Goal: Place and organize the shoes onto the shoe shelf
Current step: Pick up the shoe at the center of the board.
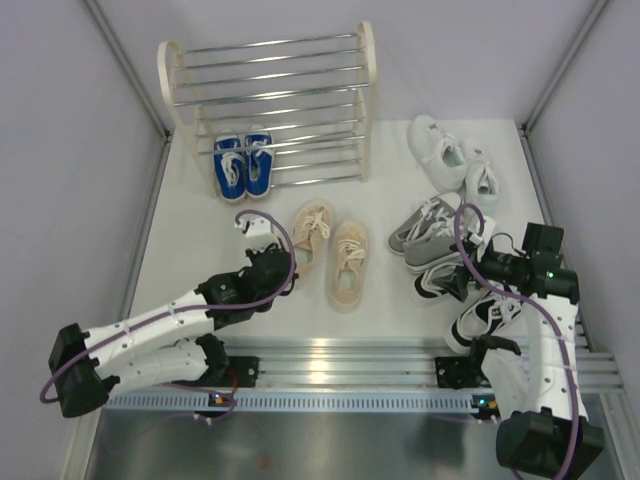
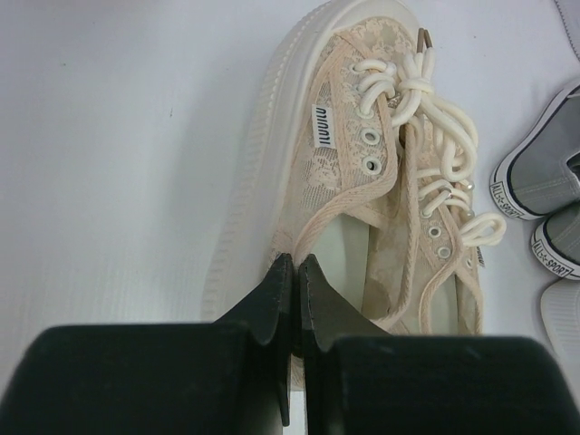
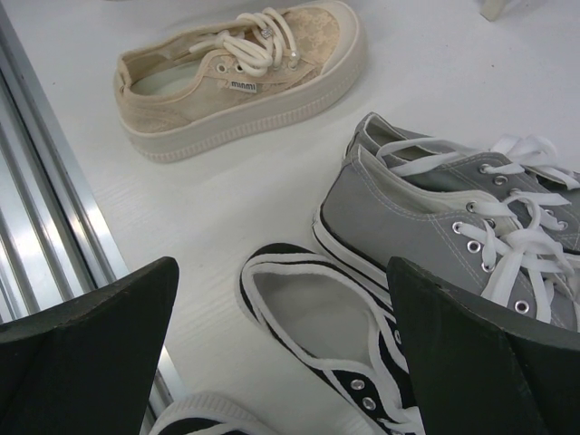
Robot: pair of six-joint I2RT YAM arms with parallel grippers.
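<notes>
Blue pair (image 1: 243, 165) on shoe shelf (image 1: 365, 100); four pairs remain on desk (image 1: 385, 305). Left fingers (image 2: 272, 304) pressed together, apparently pinching beige shoe (image 2: 349, 181) heel; right fingers (image 3: 91, 349) spread.

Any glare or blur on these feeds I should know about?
Top view: glare on the metal rail. Left wrist: beige shoe sharp, table washed out white. Right wrist: grey shoes sharp, gripper fingers near-black, little detail.

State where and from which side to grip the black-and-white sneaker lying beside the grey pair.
Probably the collar wall of the black-and-white sneaker, from above: it stands upright with its mouth open upward, so one finger fits inside, one outside.
</notes>
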